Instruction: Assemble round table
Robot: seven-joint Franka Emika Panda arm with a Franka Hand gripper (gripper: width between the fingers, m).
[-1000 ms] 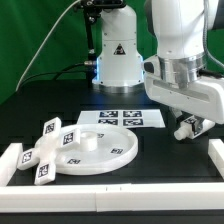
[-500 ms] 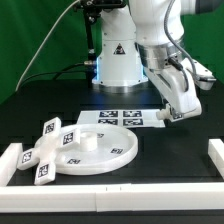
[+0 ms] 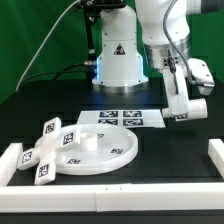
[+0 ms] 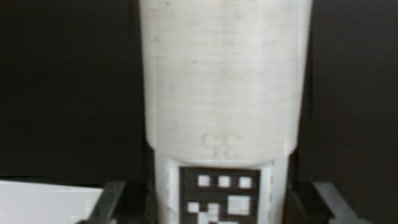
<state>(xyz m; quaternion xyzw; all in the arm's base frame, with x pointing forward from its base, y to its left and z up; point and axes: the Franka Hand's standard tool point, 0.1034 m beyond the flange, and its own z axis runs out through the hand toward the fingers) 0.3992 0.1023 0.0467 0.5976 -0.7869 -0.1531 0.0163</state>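
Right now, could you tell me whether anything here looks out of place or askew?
Only the flat-armed piece: it sits tilted against the rim of the round disc on the exterior view's left, not flat. The cylinder sits straight in the gripper.

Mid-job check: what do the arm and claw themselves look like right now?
The arm is glossy white, with rounded bulky segments and dark bands at the joints. Its white base column carries a black triangle marking. A thin pale cable arcs off toward the exterior view's left. The claw has a white body and slim dark fingers.
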